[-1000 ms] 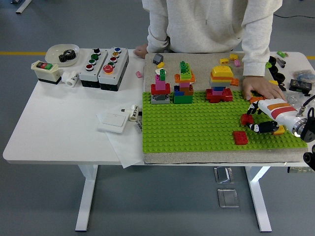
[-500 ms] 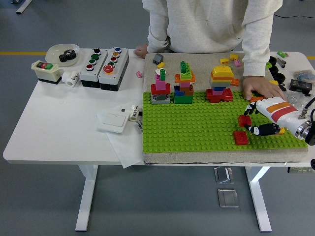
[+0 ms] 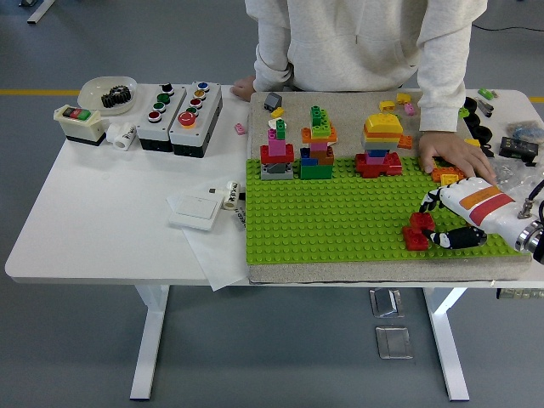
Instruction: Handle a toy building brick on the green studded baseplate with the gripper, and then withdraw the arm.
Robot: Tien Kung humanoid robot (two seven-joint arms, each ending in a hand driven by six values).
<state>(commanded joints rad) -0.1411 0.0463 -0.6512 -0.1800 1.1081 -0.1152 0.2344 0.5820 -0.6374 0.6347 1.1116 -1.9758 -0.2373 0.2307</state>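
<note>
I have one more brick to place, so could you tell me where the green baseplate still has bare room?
The green baseplate is bare across its left and middle, from the three brick towers along its far edge to the near edge. The right end is crowded: the right hand at the red bricks, and a person's hand behind.
</note>
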